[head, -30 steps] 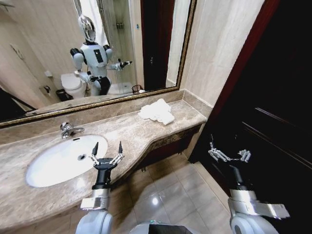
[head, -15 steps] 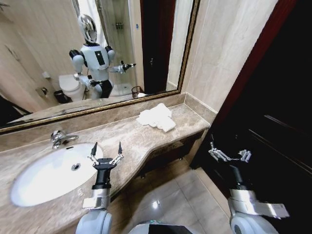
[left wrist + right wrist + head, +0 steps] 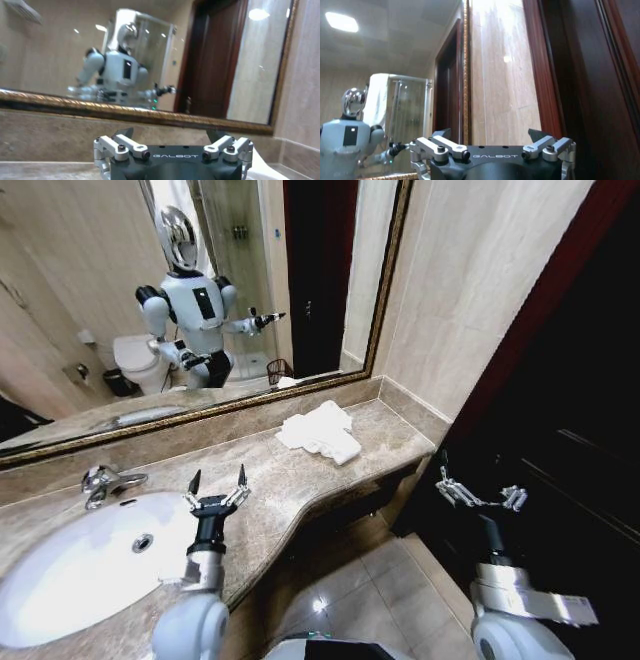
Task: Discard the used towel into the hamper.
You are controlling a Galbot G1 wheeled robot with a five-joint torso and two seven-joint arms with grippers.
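Note:
The used towel (image 3: 320,432), white and crumpled, lies on the marble counter (image 3: 290,480) near its far right end, below the mirror. My left gripper (image 3: 217,480) is held open above the counter's front edge beside the sink, well short of the towel, and it is also open in the left wrist view (image 3: 170,133). My right gripper (image 3: 480,495) hangs open over the floor in front of the dark door, with nothing between its fingers (image 3: 490,133). The hamper (image 3: 281,368) appears as a small dark ribbed basket reflected in the mirror.
A white oval sink (image 3: 80,565) with a chrome tap (image 3: 100,480) fills the counter's left part. A gold-framed mirror (image 3: 385,290) reflects the robot, a toilet and a shower cabin. A dark wooden door (image 3: 570,410) stands at the right, and tiled floor (image 3: 380,590) lies below.
The whole head view has shifted: the sink and tap slid left and the towel sits lower in the picture, so the camera has moved. The left arm has shifted and turned a little, the right arm roughly keeps its pose, grippers open.

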